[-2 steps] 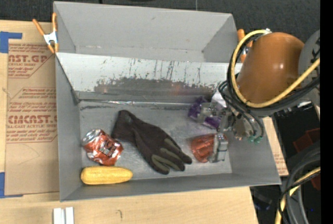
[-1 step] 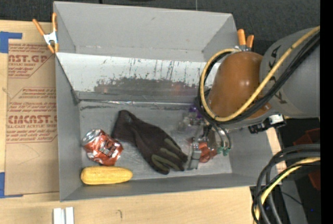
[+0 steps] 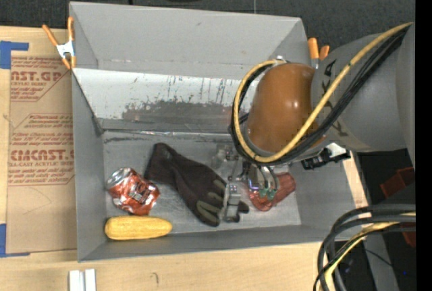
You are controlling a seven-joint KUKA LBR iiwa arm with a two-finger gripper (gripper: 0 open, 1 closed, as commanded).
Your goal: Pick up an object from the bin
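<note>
Glove [image 3: 182, 178], dark brown and limp, lies flat near the middle of the floor of the grey bin [image 3: 169, 90]. Its cuff points toward 10 o'clock and its tip end toward 5 o'clock. The gripper [image 3: 233, 200] stands over that tip end, at about 4 o'clock from the glove's middle, low and close to the fabric. Whether it is open or closed cannot be told, and nothing can be seen held in it. Above it, toward 1 o'clock, are the arm's orange cover [image 3: 280, 107] and looped cables [image 3: 324, 104]. A red crumpled item [image 3: 277, 190] lies just beside the gripper at 3 o'clock. A crushed red can [image 3: 133, 192] lies at 9 o'clock from the glove, close to its edge. A yellow oblong item [image 3: 138, 228] lies at 7 o'clock, near the front wall.
</note>
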